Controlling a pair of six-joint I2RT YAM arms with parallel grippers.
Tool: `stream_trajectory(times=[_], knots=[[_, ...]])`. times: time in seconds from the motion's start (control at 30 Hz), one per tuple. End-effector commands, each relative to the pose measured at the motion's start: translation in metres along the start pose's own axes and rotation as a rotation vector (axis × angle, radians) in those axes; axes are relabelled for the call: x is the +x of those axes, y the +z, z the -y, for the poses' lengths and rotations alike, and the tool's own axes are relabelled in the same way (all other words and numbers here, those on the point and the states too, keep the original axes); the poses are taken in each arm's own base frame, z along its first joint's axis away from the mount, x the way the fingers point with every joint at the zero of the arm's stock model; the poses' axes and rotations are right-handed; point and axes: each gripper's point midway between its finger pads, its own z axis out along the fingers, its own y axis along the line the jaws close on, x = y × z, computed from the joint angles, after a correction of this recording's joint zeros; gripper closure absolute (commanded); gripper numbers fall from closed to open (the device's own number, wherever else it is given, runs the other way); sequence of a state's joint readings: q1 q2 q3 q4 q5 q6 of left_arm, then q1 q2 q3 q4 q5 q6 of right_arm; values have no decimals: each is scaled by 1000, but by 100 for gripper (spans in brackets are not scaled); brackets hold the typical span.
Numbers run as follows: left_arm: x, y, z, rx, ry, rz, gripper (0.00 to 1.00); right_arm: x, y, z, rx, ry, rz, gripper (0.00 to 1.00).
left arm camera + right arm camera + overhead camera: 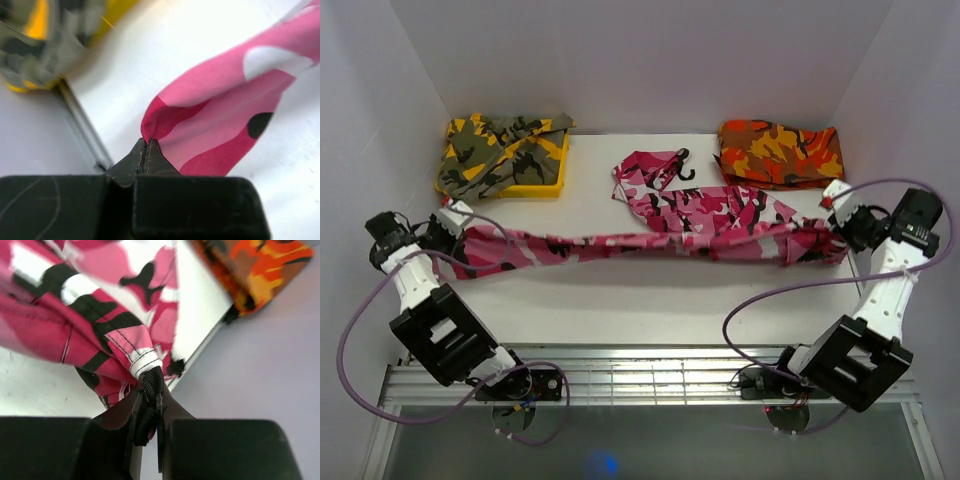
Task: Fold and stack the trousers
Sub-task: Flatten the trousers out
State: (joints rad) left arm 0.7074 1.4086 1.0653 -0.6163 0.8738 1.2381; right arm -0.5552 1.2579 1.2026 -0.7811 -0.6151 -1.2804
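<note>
Now trousers [650, 243] stretched between left end effector [145, 144] and right end effector [151, 379], both clenched on them

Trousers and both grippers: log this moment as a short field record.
trousers: pink camouflage, stretched across the table between both grippers, upper part bunched behind the span
left gripper: shut on one end of the trousers
right gripper: shut on the other end
yellow-olive garment: heaped on yellow tray, back left
orange-red garment: folded, back right
fold: not yet made
</note>
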Motion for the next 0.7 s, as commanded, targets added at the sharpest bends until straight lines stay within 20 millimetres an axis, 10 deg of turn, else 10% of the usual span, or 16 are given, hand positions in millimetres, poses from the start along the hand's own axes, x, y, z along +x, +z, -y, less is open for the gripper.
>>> stream_trajectory(times=[0.0, 0.13, 0.23, 0.37, 0.53, 0.67], knots=[[40, 3, 37, 62, 43, -15, 100, 33, 4, -12, 15, -304, 1, 92], [74, -4, 67, 117, -17, -93, 86, 91, 4, -65, -124, -327, -141, 76], [77, -9, 72, 123, -27, -118, 45, 99, 2, -75, -138, -349, -178, 9], [45, -22, 54, 122, -35, -67, 9, 70, -11, -39, -62, -289, -134, 5], [-22, -21, 20, 150, 13, 31, 10, 29, -25, 10, -38, -69, -52, 4], [-73, 28, 19, 177, 23, 27, 11, 5, -11, 9, -156, 73, -31, 4]])
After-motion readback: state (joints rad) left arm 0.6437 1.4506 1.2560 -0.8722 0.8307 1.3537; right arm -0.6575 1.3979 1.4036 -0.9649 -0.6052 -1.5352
